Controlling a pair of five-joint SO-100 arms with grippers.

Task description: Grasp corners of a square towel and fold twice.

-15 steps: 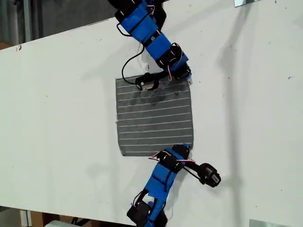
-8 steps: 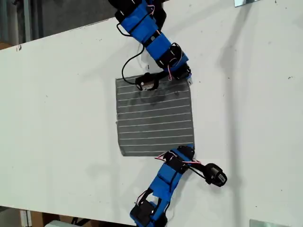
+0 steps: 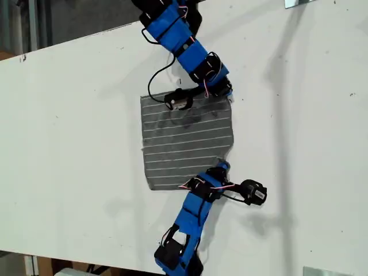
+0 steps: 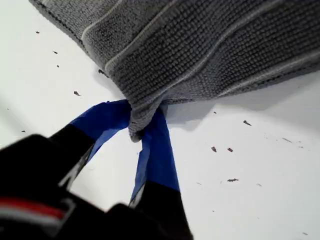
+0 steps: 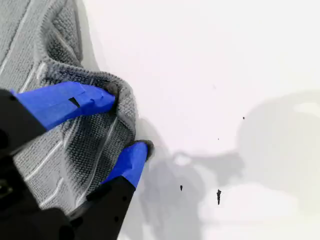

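Note:
The grey striped towel [image 3: 184, 138] lies flat on the white table [image 3: 75, 126] in the exterior view. My first gripper [image 3: 222, 167] [image 4: 142, 120], on the arm coming from the exterior view's bottom, is part open at the towel's lower right corner [image 4: 136, 127]. That corner is puckered between the jaws. My second gripper [image 3: 224, 94] [image 5: 127, 122], on the arm from the exterior view's top, is shut on the upper right corner. The towel [image 5: 55, 30] bunches between its blue fingers [image 5: 75, 102]. The two corners at the exterior view's left lie flat.
A black wrist camera [image 3: 253, 192] sticks out from the first arm towards the exterior view's right. The second arm's camera [image 3: 179, 101] and cable loop [image 3: 154, 80] sit over the towel's top edge. The table edge [image 3: 69, 39] runs along the exterior view's upper left.
My first gripper moved up the exterior view onto the towel's lower right corner, puckering that edge. The second arm has not moved.

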